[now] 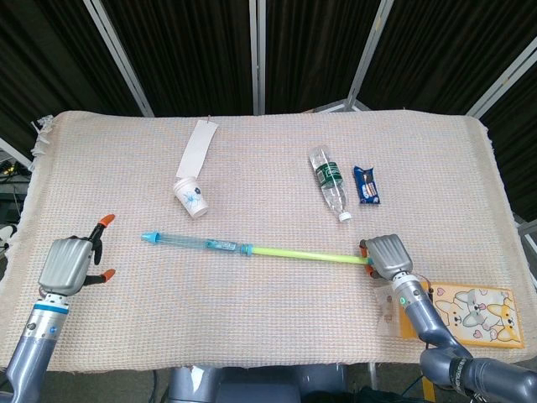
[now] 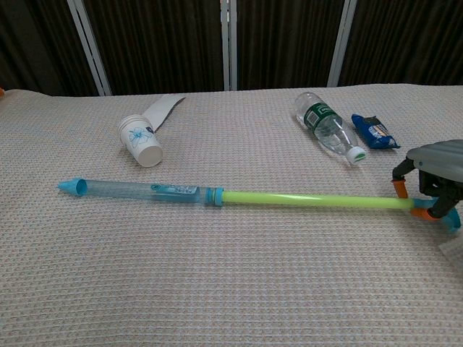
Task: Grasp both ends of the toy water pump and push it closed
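The toy water pump (image 1: 197, 243) lies across the woven cloth, extended: a clear blue barrel (image 2: 137, 190) with its nozzle to the left and a yellow-green rod (image 2: 311, 199) running right. My right hand (image 1: 388, 256) grips the rod's handle end, its orange-tipped fingers (image 2: 399, 188) curled around it in the chest view. My left hand (image 1: 71, 262) hovers at the cloth's left edge, fingers apart and holding nothing, a short way left of the nozzle (image 1: 149, 238).
A stack of paper cups (image 1: 191, 198) lies behind the barrel, with a white paper strip (image 1: 199, 147) beyond it. A plastic bottle (image 1: 330, 183) and a blue snack packet (image 1: 367, 185) lie behind the rod. A cartoon card (image 1: 474, 313) sits at the front right corner.
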You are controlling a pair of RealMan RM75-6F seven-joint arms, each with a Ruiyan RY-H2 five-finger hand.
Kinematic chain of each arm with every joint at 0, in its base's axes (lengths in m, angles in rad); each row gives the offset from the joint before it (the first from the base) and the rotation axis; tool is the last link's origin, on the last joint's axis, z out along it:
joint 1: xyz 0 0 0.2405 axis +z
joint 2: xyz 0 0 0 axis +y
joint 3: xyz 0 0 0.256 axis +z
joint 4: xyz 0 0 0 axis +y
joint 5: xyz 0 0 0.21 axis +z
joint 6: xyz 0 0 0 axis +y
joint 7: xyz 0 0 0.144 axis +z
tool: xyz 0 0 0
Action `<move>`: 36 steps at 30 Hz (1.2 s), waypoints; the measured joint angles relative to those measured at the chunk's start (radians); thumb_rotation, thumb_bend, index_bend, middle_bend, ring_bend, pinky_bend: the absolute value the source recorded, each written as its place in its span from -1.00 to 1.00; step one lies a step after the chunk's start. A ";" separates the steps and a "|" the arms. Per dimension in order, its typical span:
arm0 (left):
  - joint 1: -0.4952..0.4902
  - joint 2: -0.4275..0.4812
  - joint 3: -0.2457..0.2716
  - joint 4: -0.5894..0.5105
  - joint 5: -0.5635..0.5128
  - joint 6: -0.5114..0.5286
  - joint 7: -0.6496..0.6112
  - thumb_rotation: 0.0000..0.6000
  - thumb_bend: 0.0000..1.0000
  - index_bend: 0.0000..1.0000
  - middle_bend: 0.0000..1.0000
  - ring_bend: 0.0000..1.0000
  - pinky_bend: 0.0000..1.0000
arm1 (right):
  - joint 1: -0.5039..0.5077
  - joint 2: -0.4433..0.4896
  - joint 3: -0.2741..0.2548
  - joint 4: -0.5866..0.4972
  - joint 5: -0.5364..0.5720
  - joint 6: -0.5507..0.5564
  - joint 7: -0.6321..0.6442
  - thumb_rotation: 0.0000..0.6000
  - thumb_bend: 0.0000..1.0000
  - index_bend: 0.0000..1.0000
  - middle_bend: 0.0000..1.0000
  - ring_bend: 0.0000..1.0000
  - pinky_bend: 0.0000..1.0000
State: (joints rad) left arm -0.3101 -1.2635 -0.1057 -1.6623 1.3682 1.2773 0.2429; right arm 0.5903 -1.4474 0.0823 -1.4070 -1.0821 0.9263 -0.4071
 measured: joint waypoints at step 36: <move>-0.353 -0.281 -0.052 0.402 -0.269 -0.490 0.003 1.00 -0.35 -0.22 0.81 0.76 0.96 | 0.015 0.039 0.002 -0.057 0.042 0.010 -0.050 1.00 -0.16 0.35 1.00 1.00 1.00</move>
State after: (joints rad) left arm -0.6636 -1.5445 -0.1579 -1.2607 1.0988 0.7869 0.2457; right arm 0.6058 -1.4085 0.0841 -1.4641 -1.0398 0.9364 -0.4576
